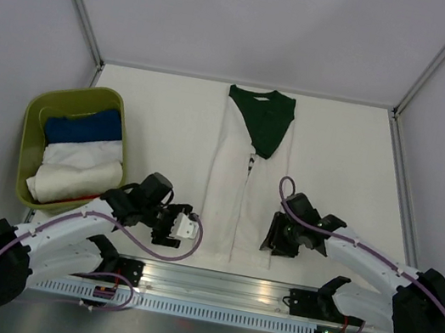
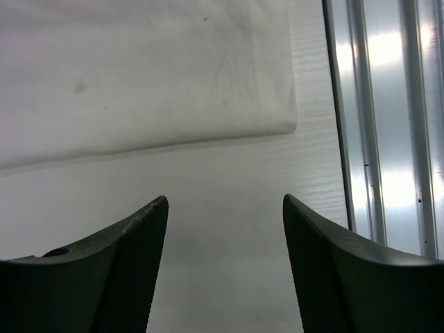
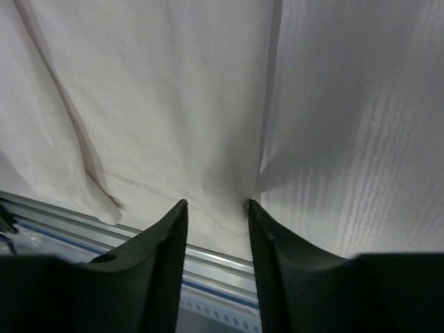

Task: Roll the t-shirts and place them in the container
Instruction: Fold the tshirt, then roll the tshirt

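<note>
Left gripper (image 1: pixel 181 226) hangs lower left of centre, jaws spread wide over bare counter (image 1: pixel 160 130), just beside the hem corner. The white t-shirt (image 1: pixel 226 193) is a long strip mid-frame, long axis top to bottom, hem at the bottom. Right gripper (image 1: pixel 276 238) sits on its lower right edge, jaws half spread, can't tell if they're pinching cloth. It's the nearer one.

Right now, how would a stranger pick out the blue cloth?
Find the green bin at the white table's left edge. Inside it, the blue cloth lies folded at the far end. Its neighbours nearer the arms are white.
</note>
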Motion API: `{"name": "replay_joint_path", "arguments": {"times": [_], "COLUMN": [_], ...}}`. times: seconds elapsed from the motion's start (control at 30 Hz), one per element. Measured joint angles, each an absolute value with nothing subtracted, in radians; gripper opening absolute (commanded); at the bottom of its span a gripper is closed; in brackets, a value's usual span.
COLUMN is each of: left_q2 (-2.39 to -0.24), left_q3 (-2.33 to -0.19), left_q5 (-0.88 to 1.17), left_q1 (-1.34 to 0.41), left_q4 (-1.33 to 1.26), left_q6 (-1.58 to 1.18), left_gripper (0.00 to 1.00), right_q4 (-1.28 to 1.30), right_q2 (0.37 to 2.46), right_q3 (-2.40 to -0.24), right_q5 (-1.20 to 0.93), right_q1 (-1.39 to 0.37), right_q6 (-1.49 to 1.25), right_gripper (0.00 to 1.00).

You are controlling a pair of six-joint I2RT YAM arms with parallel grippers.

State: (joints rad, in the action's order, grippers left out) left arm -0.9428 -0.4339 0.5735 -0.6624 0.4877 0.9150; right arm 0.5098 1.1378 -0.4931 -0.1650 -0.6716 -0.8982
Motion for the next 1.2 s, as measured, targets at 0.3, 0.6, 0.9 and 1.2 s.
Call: {"name": "replay_joint_path", "arguments": {"times": [0.3, 0.6, 0.9, 1.2], "left_q2": [-0.967, -1.076, -1.117, -1.15], "left_q3": [-0.45, -0.407, -0.413, -0.42], "left_q5": [0.59, 0.58, 0.586, 0.568], "left_q1": [-0.833, -0.968, -0.973, -0.972], "left_q4": [0.482, 0.403, 0.373, 0.321], "left_q6": [1.002, 1.155, 1.177, 1.184], "left_gripper": [0.71, 0.66, 0.63, 0.49], "right_q4": [0.757, 0.648, 0.707, 0.674], "right_q2": [1.164, 1.013, 0.876, 0.977], "right_q3": [-1.026, -0.821, -0.625, -0.479], "right_q5": [-0.016, -0.091, -0.329, -0.305], "right_q1": [-0.666, -0.662, -0.787, -0.941], "right_q6": [-0.535, 0.108, 0.755, 0.995], "right_gripper": [0.67, 0.7, 0.69, 0.66]}}
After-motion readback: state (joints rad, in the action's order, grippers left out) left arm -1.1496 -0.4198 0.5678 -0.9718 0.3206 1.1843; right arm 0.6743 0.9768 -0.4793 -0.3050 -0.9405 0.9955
